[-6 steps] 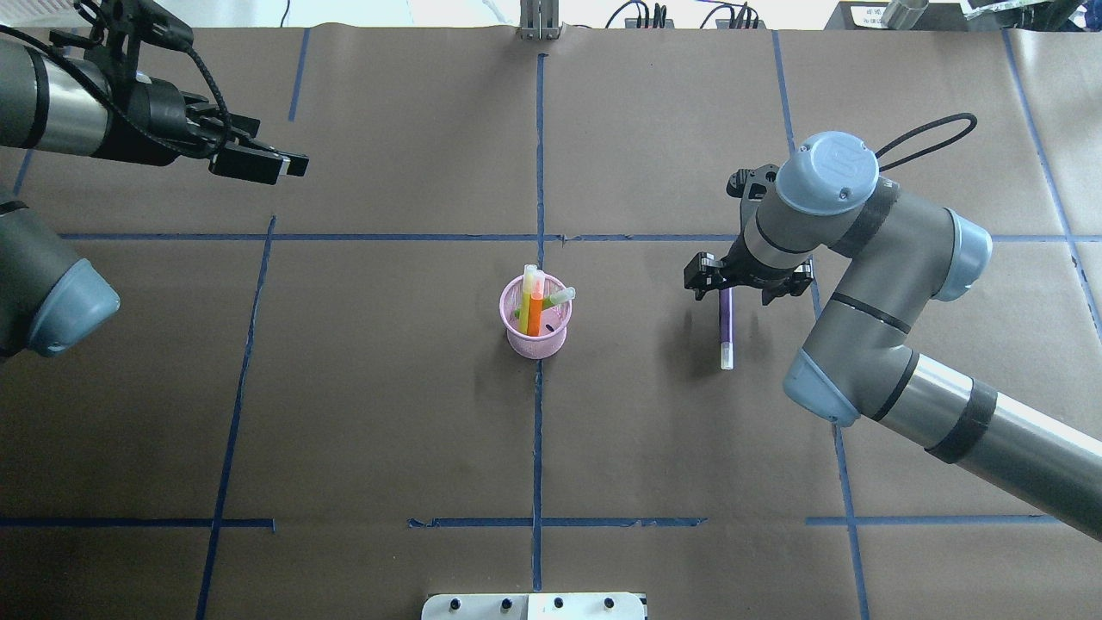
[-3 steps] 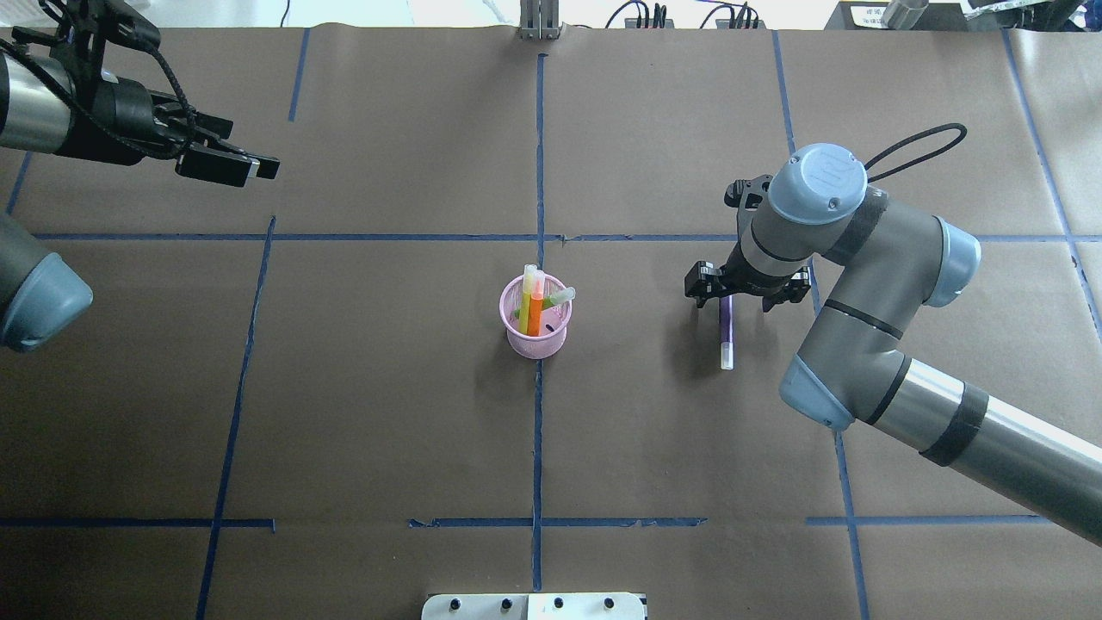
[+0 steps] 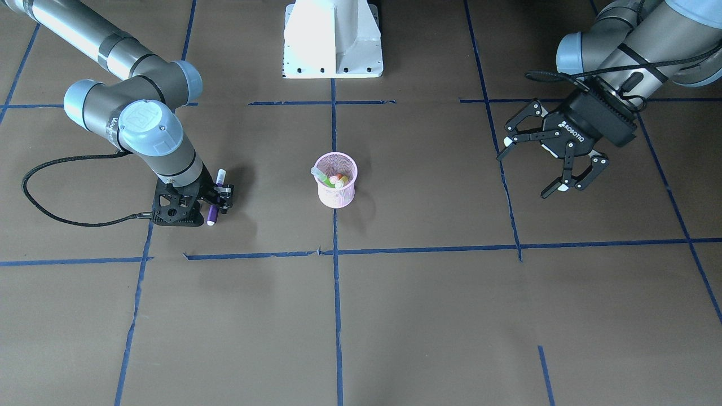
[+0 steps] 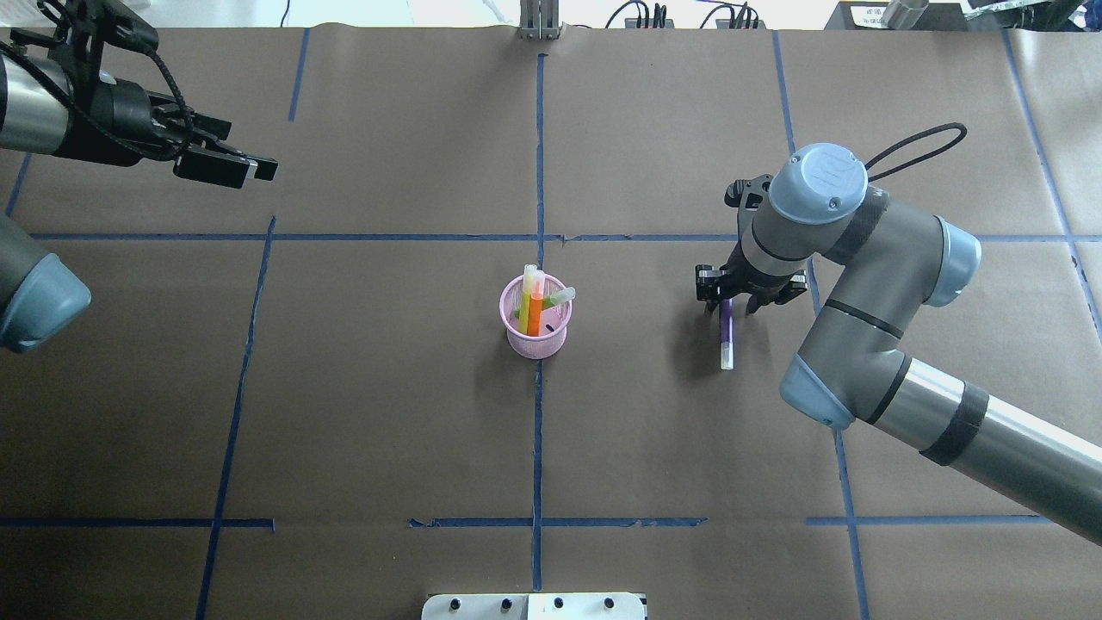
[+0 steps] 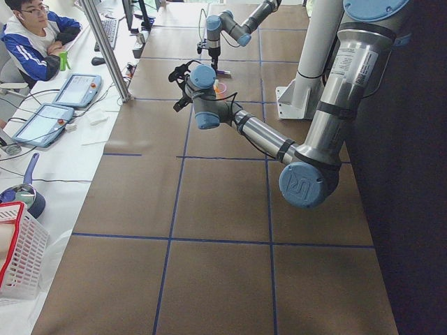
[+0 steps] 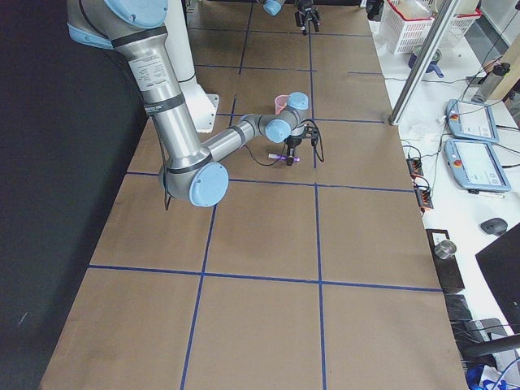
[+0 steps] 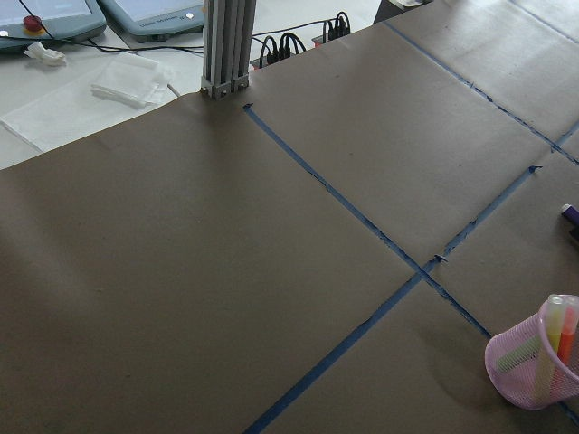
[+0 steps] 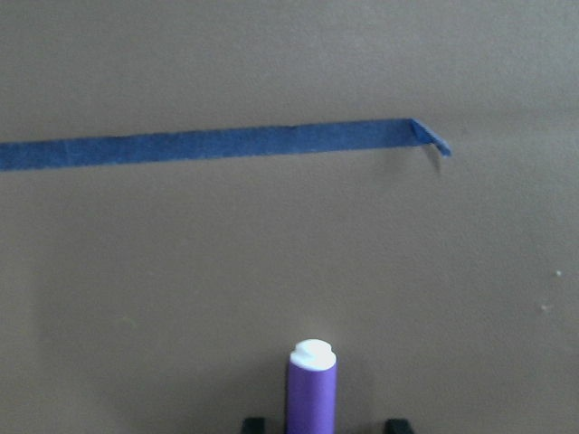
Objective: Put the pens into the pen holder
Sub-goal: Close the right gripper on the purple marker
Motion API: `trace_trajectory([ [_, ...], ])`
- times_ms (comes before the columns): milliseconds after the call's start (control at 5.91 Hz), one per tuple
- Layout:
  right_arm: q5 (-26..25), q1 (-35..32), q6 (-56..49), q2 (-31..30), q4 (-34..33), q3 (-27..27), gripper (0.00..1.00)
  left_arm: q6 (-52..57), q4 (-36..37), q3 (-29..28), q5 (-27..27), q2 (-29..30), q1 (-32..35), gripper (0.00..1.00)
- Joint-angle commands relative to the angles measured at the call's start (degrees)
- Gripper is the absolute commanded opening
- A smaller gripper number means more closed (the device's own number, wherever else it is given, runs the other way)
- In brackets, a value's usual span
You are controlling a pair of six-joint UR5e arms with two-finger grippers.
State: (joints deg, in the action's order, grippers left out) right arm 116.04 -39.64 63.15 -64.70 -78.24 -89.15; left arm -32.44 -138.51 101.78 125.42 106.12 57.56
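- One pen is not yet collected: the purple pen [image 4: 726, 327] lies flat on the desk [image 4: 387, 413], well apart from the pen holder [image 4: 535, 337] and on the robot's right of it.
- It runs along the depth of the desk. Its pale cap end points toward the robot, and you can see that end sticking out from under the wrist.
- Your right end effector [image 4: 727, 297] is down at the desk, pointing straight down over the part of the pen farther from the robot.
- Its fingers straddle the pen. In the right wrist view a dark fingertip [image 8: 253, 423] shows on each side of the purple body, with a thin strip of desk between tip and pen. They are drawn in close but show no pinch on it.
- Your left end effector [image 3: 533, 169] hangs above the desk on the robot's far left, with its fingers spread wide.
- You find the pen holder upright at the middle of the desk, standing on the blue tape line [image 4: 539, 155] that runs down the centre.
- Three pens stand in it. The orange pen [image 4: 535, 312] and the yellow-green pen [image 4: 525, 301] rise side by side, touching. The green pen [image 4: 551, 302] leans toward the robot's right, its pale cap past the rim.
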Motion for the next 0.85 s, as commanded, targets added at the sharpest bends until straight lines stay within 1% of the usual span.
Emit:
trace_trajectory([
  [0, 0.15, -0.17, -0.39, -0.17, -0.07, 0.03, 0.08, 0.0, 0.0, 0.0, 0.0, -0.12, 0.0, 1.0],
  [169, 0.07, -0.26, -0.39, -0.08, -0.07, -0.14, 0.01, 0.0, 0.0, 0.0, 0.0, -0.12, 0.0, 1.0],
  [508, 0.15, -0.87, -0.39, 0.01, -0.07, -1.28, 0.0, 0.0, 0.0, -0.09, -0.09, -0.12, 0.0, 1.0],
  [677, 0.5, -2.35, -0.48, 0.01, -0.15, -3.81, 0.0, 0.0, 0.0, -0.09, 0.0, -0.12, 0.0, 1.0],
])
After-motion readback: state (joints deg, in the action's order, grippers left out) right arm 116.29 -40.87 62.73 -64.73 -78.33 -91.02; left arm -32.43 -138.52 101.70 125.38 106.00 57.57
